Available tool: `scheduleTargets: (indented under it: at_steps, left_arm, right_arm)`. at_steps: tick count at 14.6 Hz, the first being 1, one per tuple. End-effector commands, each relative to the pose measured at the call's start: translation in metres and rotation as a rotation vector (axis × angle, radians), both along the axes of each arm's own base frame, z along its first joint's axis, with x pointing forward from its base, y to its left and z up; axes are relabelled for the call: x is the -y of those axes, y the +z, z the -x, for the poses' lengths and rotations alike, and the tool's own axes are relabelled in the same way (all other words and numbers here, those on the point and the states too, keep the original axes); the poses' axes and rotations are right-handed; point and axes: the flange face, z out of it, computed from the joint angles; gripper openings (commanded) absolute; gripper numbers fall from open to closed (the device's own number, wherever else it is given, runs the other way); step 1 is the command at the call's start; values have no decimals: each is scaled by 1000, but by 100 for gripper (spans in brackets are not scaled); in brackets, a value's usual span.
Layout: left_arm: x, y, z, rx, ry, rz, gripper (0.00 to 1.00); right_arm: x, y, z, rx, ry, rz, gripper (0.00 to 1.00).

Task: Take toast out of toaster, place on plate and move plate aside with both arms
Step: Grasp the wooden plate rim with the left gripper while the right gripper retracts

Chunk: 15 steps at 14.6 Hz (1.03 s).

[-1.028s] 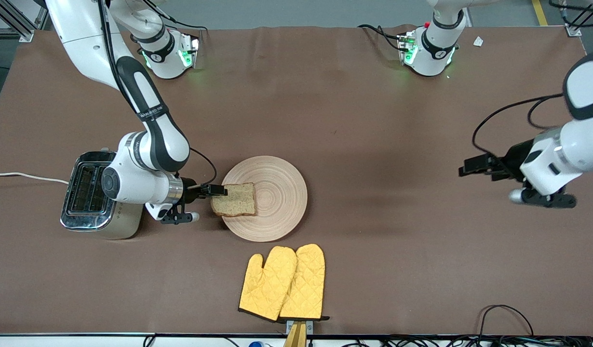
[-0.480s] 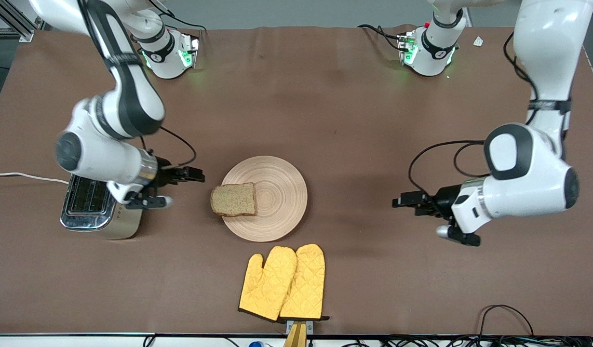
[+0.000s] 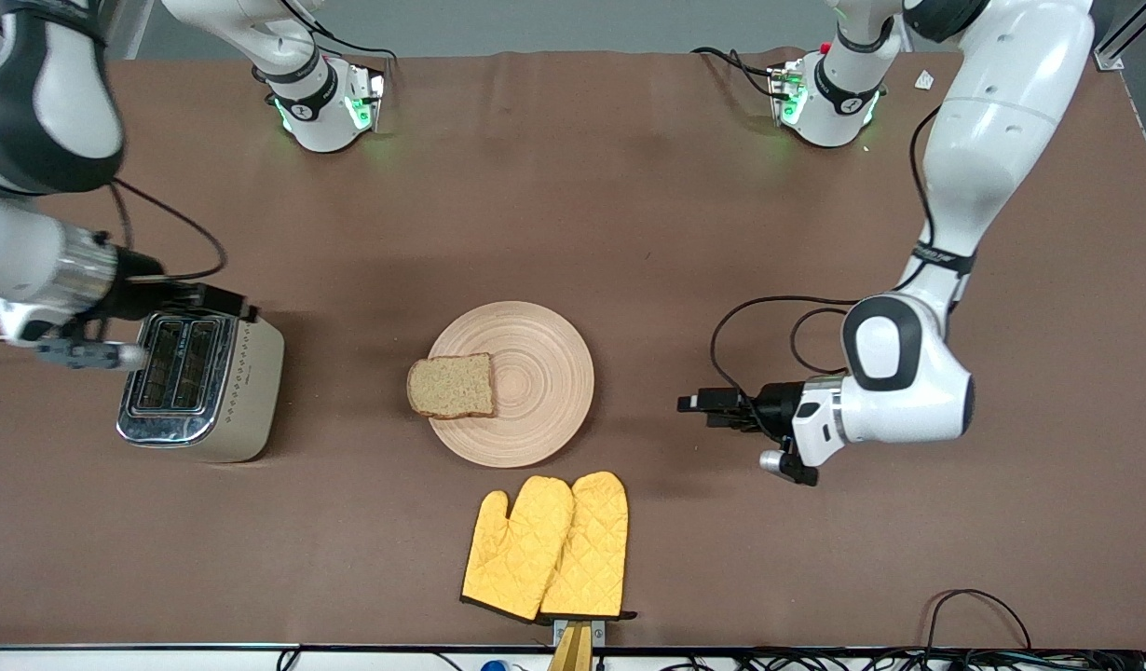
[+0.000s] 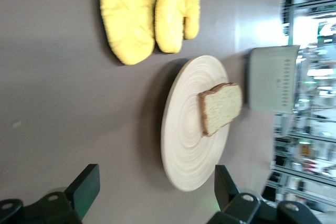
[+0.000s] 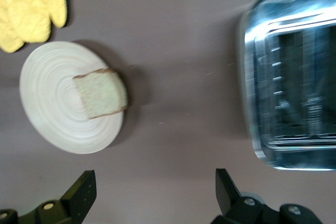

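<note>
Brown surface (image 3: 685, 214) | toast (image 3: 452, 386) laid overhanging plate (image 3: 526, 384) rim | left tool (image 3: 692, 403) open over surface | right tool (image 3: 238, 306) open over toaster (image 3: 196, 387)

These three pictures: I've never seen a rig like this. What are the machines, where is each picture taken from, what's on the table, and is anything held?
Two white robot arms stand at a brown table. The wide picture looks down from a high camera facing them. The other two come from cameras on each arm's wrist, looking past its own black fingers.

On the table: a round wooden plate with a slice of toast lying on it, overhanging the rim toward the right arm's end. A silver toaster stands at that end. A pair of yellow oven mitts lies nearer the front camera than the plate.

The right gripper is over the toaster, fingers open. The left gripper is over bare table beside the plate, toward the left arm's end, fingers open. Nothing is held.
</note>
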Motion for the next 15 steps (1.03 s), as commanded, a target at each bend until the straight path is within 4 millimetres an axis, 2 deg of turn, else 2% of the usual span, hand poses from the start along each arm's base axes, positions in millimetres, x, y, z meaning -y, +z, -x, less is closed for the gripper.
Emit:
scheduleTargets:
  at_steps: [1,2,4,6,8,10,12,13,15]
  left_arm:
    - [23,-40,5,8,11,124,90]
    - [33,-56,11,0,11,154,87]
    - [59,-70,22,-7,32,169,81]
    - [77,-83,32,-25,30,155,76]
    - [81,-101,38,-43,23,153,73]
    - [90,-103,44,-48,9,154,70]
    - [101,-109,50,-58,-3,152,68]
    - [109,-111,56,-63,-15,150,66]
    - [112,-122,60,-72,-5,133,63]
  right_arm:
    - [25,38,4,7,-6,33,100]
    - [38,57,8,-14,-12,33,100]
    - [65,92,17,-24,-13,66,100]
    - [77,116,19,21,76,170,100]
    - [76,123,23,29,104,182,100]
    - [72,124,23,25,122,215,100]
    - [58,139,22,58,187,263,100]
    - [59,145,22,72,210,268,100]
    - [57,151,24,87,233,265,100]
